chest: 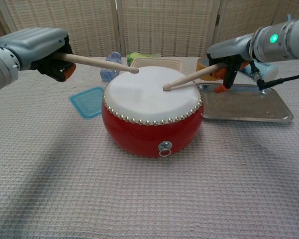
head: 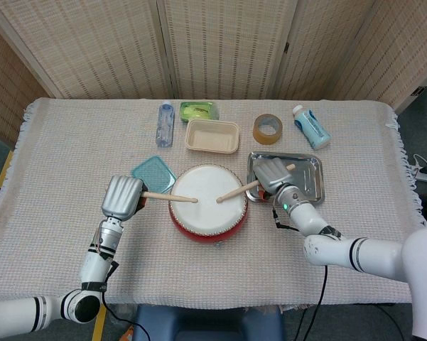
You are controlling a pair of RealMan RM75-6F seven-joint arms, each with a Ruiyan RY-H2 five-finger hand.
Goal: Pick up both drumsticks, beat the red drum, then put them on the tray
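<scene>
The red drum (head: 207, 211) (chest: 151, 124) with its white skin stands mid-table. My left hand (head: 122, 196) (chest: 40, 46) grips a wooden drumstick (head: 169, 196) (chest: 97, 62) left of the drum; the stick's tip hangs just above the skin's left part. My right hand (head: 271, 173) (chest: 230, 50) grips the other drumstick (head: 239, 190) (chest: 191, 77), tilted down, its tip touching the skin near the centre. The steel tray (head: 309, 177) (chest: 249, 104) lies right of the drum, partly under my right hand in the head view.
A teal lid (head: 153, 175) lies left of the drum. Behind it are a water bottle (head: 165, 124), a green packet (head: 199, 111), a beige container (head: 212, 136), a tape roll (head: 268, 128) and a white-blue bottle (head: 310, 126).
</scene>
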